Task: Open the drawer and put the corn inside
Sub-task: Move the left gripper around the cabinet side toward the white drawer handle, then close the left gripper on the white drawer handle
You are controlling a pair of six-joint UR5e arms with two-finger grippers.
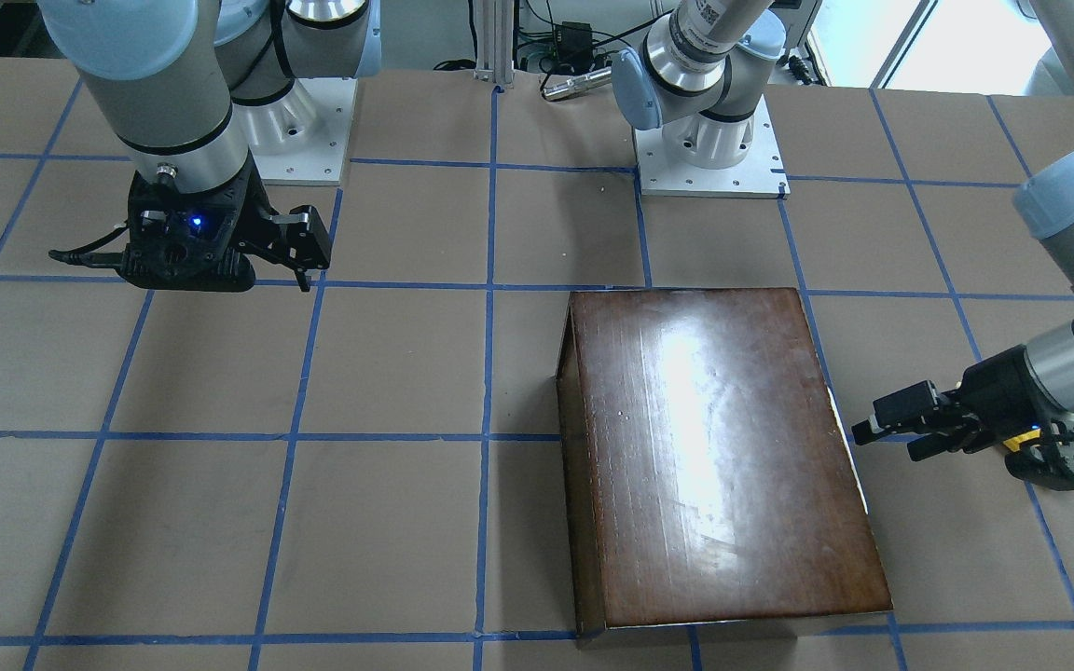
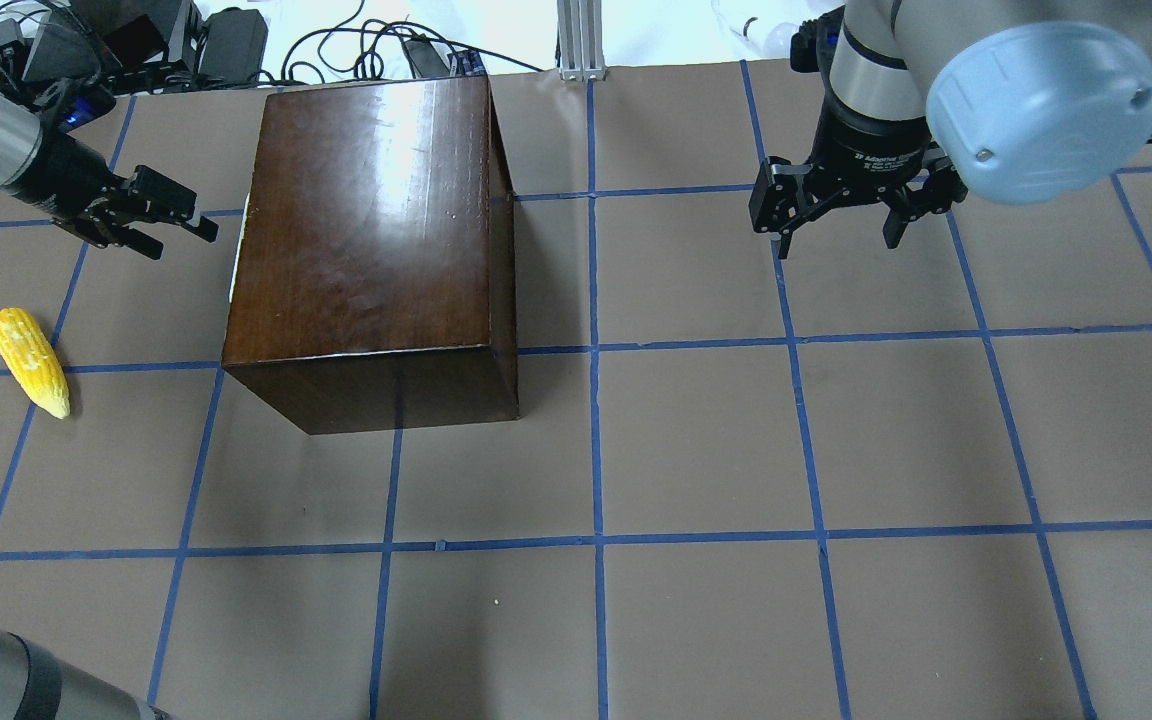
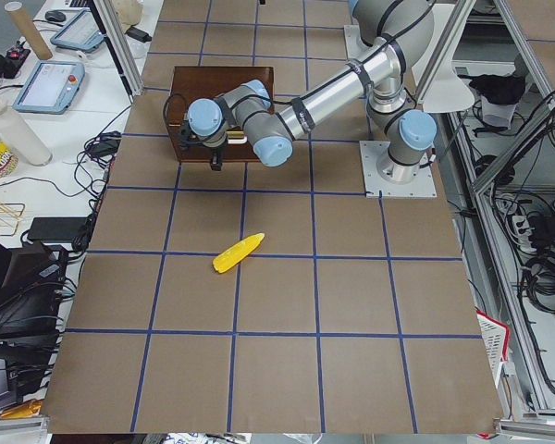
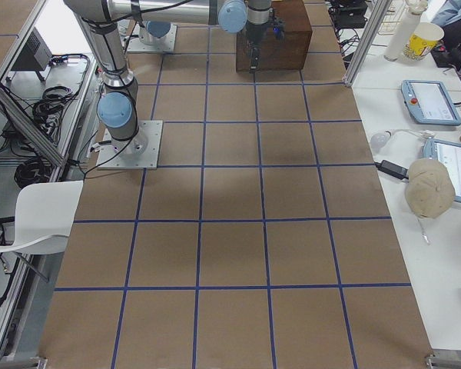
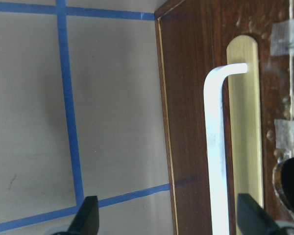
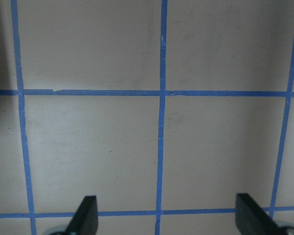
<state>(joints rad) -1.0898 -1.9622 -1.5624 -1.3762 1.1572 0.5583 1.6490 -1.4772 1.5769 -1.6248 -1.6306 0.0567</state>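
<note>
The glossy dark-brown box (image 2: pixel 376 230) stands on the table, and also shows in the front view (image 1: pixel 714 457). Its drawer is shut. In the left wrist view I see the drawer's dark front panel (image 5: pixel 191 122) with a silver handle (image 5: pixel 215 156) over a brass plate. My left gripper (image 2: pixel 191 225) is open and empty, level with that front and a short way off it; it also shows in the front view (image 1: pixel 873 424). The yellow corn (image 2: pixel 29 361) lies on the table to the left of the box, nearer the robot than the gripper. My right gripper (image 2: pixel 836 240) is open and empty above the table, far right of the box.
The table is brown paper with a grid of blue tape (image 2: pixel 591 345). The arm bases (image 1: pixel 709 158) stand at the robot's edge. Cables and electronics (image 2: pixel 236 40) lie beyond the far edge.
</note>
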